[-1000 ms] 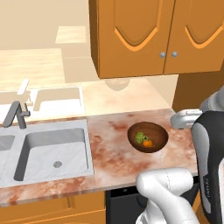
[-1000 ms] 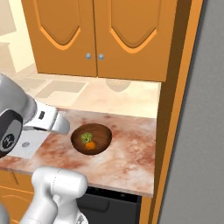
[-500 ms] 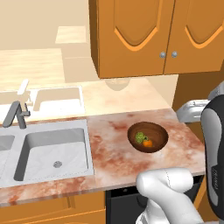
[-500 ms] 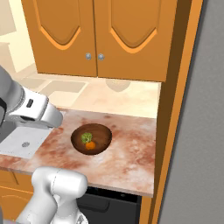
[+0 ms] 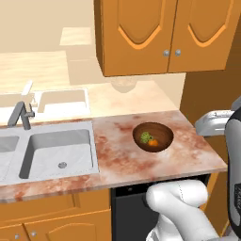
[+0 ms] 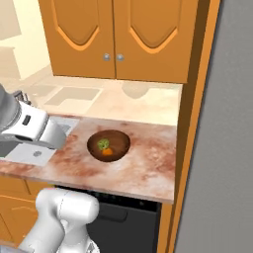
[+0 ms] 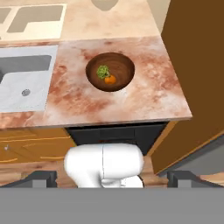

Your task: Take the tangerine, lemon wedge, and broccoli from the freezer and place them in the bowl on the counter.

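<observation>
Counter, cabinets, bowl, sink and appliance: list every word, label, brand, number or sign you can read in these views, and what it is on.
None: no readable text in any view.
The orange cabinet doors are plain, with knobs only.
The counter and the sink carry no marks.
The bowl has no label.
The black appliance front shows no brand or numbers.

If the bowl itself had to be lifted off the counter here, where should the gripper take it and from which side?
Grip the bowl by its rim, coming straight down from above. It sits upright and shallow on the counter, and the tangerine and a green piece lie left of centre in the hand view, so that view's right-hand rim looks freest. The gripper is open.
</observation>
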Available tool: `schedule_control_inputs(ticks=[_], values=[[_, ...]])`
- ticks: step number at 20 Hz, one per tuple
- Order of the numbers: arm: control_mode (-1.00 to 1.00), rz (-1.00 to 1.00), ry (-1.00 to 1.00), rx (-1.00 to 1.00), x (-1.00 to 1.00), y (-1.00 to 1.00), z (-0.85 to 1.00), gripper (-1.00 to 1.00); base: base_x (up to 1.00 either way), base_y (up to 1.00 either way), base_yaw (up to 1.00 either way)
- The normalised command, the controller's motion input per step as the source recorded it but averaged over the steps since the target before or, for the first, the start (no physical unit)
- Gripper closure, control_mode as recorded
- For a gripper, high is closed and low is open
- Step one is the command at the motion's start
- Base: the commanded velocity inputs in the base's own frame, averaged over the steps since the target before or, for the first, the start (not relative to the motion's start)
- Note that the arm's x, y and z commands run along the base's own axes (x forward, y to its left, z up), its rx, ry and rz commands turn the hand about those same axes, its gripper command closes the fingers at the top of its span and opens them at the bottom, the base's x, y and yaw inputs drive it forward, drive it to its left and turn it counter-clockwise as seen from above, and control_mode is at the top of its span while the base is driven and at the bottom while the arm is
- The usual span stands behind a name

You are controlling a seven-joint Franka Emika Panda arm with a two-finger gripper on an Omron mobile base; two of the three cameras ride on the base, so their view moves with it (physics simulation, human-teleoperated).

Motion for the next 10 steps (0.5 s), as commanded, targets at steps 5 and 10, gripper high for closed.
schedule_control_inputs(ticks=[5,10], values=[[1.0,0.0,0.0,0.0,0.0,0.0,0.0,-1.0,-0.93,-0.51,-0.01],[1.0,0.0,0.0,0.0,0.0,0.0,0.0,-1.0,-0.18,-1.0,-0.03]])
